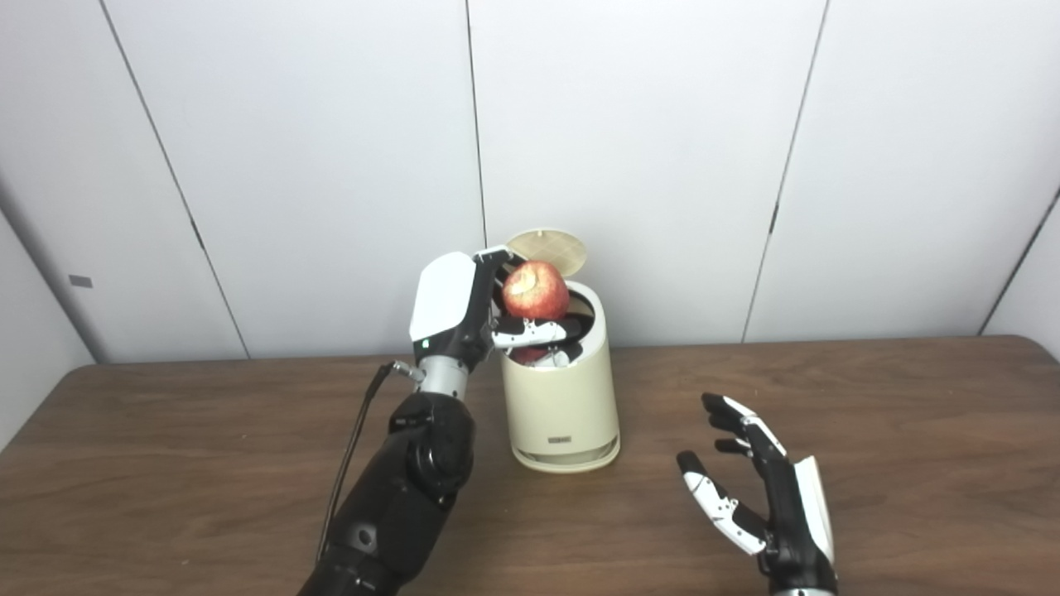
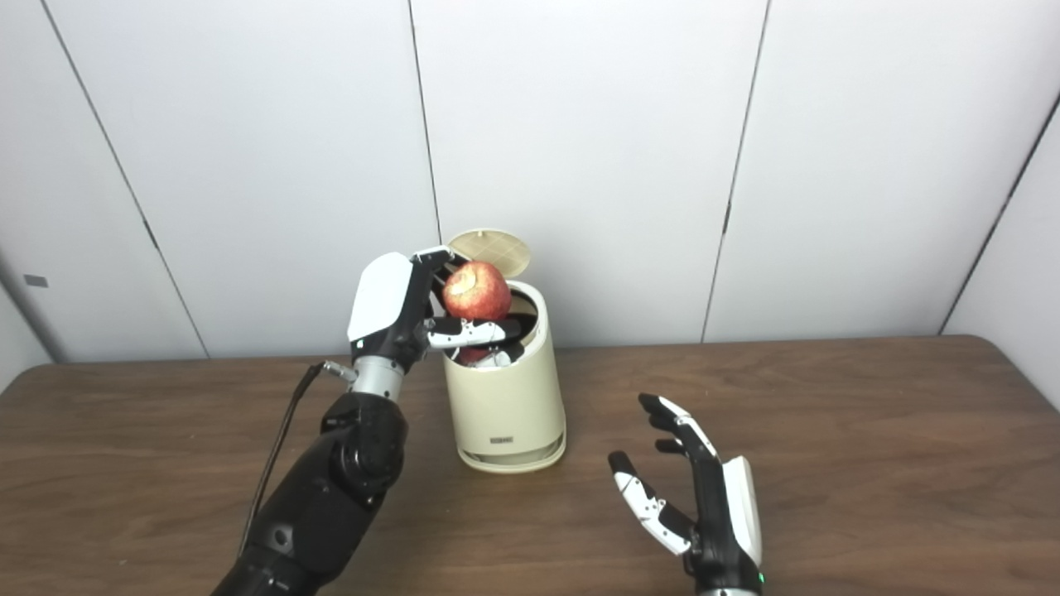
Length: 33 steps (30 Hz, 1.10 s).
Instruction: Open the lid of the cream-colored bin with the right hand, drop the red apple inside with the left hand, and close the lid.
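The cream-colored bin (image 1: 565,404) stands upright on the wooden table, near the wall. Its round lid (image 1: 546,251) is tipped up and back, so the mouth is uncovered. My left hand (image 1: 464,314) is raised beside the bin's left rim and is shut on the red apple (image 1: 536,290), which hangs right over the opening. The fingers (image 1: 530,334) reach under the apple, across the bin's mouth. My right hand (image 1: 766,497) rests low to the right of the bin, apart from it, open with fingers spread and nothing in it.
The brown wooden table (image 1: 911,430) stretches wide on both sides of the bin. White wall panels (image 1: 662,149) rise just behind the bin. A black cable (image 1: 352,451) runs along my left forearm.
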### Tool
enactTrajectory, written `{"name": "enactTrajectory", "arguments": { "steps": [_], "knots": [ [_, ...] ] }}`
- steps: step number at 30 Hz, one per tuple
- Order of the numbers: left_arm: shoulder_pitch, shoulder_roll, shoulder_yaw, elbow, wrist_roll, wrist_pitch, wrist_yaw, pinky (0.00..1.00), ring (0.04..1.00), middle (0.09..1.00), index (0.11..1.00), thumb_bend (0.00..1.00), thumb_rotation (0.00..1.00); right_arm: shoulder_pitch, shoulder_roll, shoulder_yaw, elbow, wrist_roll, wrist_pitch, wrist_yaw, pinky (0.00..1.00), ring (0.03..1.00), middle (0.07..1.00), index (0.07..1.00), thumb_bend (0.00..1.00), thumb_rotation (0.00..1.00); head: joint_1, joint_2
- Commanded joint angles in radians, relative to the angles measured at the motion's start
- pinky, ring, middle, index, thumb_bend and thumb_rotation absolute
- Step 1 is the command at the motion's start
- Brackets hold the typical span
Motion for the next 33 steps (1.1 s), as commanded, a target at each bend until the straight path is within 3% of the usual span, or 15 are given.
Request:
{"name": "enactTrajectory", "arguments": {
  "steps": [1,10,12,13,14,16,26,33],
  "knots": [
    [-0.019,0.004,-0.009,-0.027,0.004,-0.004,-0.018,0.29,0.408,0.484,0.501,0.5,0.0,0.028,0.018,0.013,0.024,-0.002,-0.022,-0.009,0.67,0.777,0.796,0.788,0.18,0.43,0.001,0.002],
    [-0.002,0.017,-0.032,-0.072,0.015,0.043,-0.079,0.33,0.404,0.462,0.511,0.52,0.0,0.025,0.017,0.015,0.026,-0.005,-0.021,-0.009,0.67,0.776,0.795,0.786,0.18,0.44,0.001,0.003],
    [-0.001,0.021,-0.038,-0.074,0.015,0.048,-0.088,0.33,0.407,0.477,0.491,0.52,0.05,0.024,0.017,0.015,0.028,-0.005,-0.023,-0.01,0.67,0.775,0.795,0.787,0.18,0.46,0.002,0.004],
    [0.0,0.022,-0.04,-0.073,0.015,0.048,-0.091,0.34,0.415,0.488,0.505,0.76,0.11,0.024,0.017,0.015,0.028,-0.004,-0.023,-0.01,0.67,0.773,0.794,0.786,0.18,0.47,0.002,0.003],
    [0.001,0.023,-0.041,-0.073,0.014,0.048,-0.093,0.35,0.429,0.501,0.52,0.88,0.15,0.024,0.018,0.015,0.028,-0.003,-0.022,-0.009,0.67,0.773,0.794,0.785,0.19,0.47,0.002,0.004],
    [0.002,0.023,-0.041,-0.071,0.011,0.043,-0.092,0.38,0.46,0.528,0.55,0.98,0.19,0.023,0.018,0.015,0.028,-0.003,-0.023,-0.009,0.67,0.774,0.794,0.785,0.19,0.48,0.001,0.004],
    [0.002,0.025,-0.053,-0.068,0.024,0.054,-0.1,0.49,0.575,0.617,0.633,1.0,0.23,0.024,0.018,0.018,0.022,-0.001,-0.019,-0.004,0.67,0.774,0.795,0.786,0.18,0.46,0.002,0.004],
    [0.002,0.029,-0.064,-0.068,0.025,0.062,-0.111,0.49,0.578,0.623,0.648,1.0,0.21,0.023,0.018,0.02,0.024,-0.001,-0.024,-0.007,0.67,0.776,0.795,0.786,0.18,0.44,0.0,0.005]
  ]
}}
